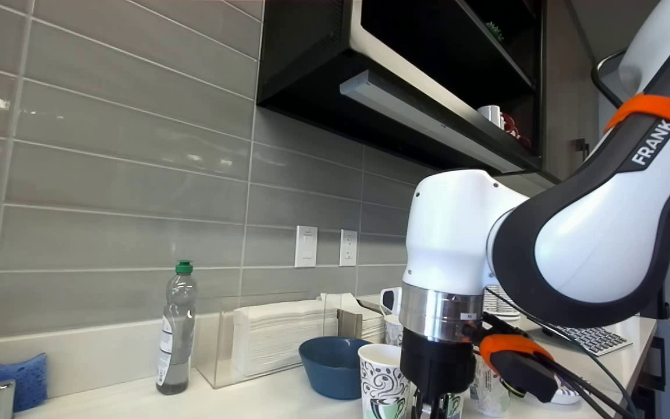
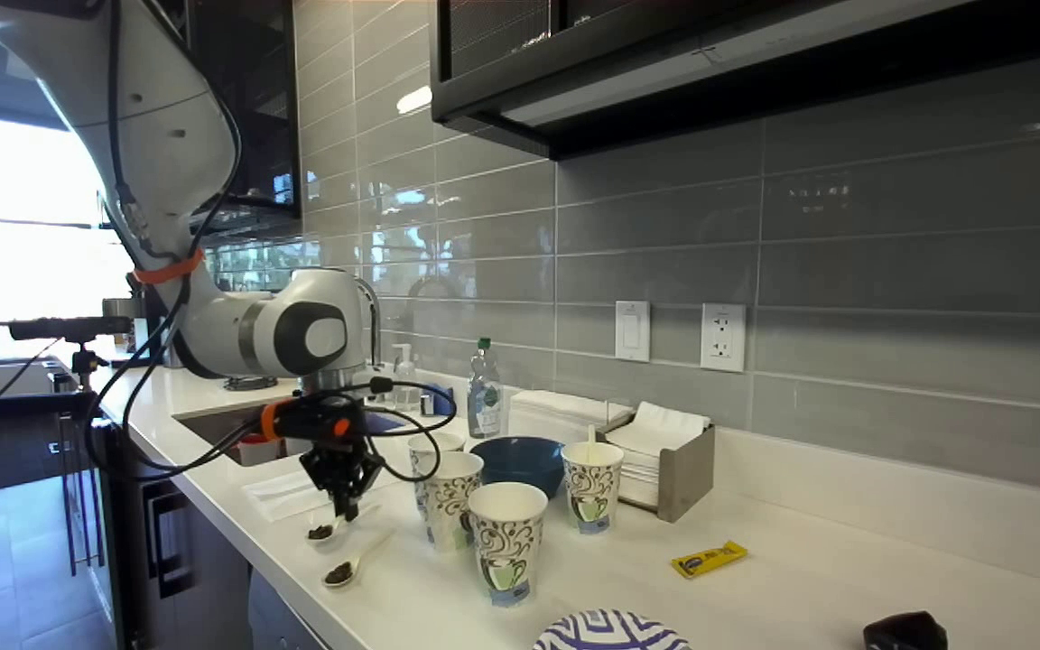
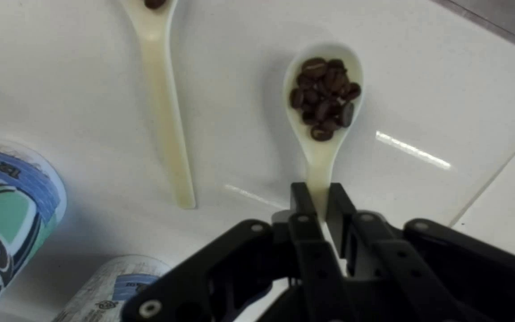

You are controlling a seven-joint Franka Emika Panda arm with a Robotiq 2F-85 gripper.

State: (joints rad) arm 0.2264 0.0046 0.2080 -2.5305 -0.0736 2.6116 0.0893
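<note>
In the wrist view, a cream-coloured spoon (image 3: 319,158) carries dark brown coffee beans (image 3: 318,100) in its bowl. My gripper (image 3: 318,201) is shut on its handle, one black pad on each side. Whether the spoon rests on the counter or hangs just above it, I cannot tell. A second, similar spoon (image 3: 166,116) lies to the left in the wrist view, its bowl mostly cut off; an exterior view shows beans in that spoon (image 2: 350,569) too. There, the gripper (image 2: 346,511) points down over the counter near the front edge. Elsewhere the fingertips run out of frame.
Several patterned paper cups stand close by, among them a front cup (image 2: 508,551) and a cup with a stick (image 2: 592,487). Behind are a blue bowl (image 2: 520,462), a soap bottle (image 2: 484,397) and napkins (image 2: 664,429). A yellow packet (image 2: 710,560) and patterned plate (image 2: 610,632) lie rightward.
</note>
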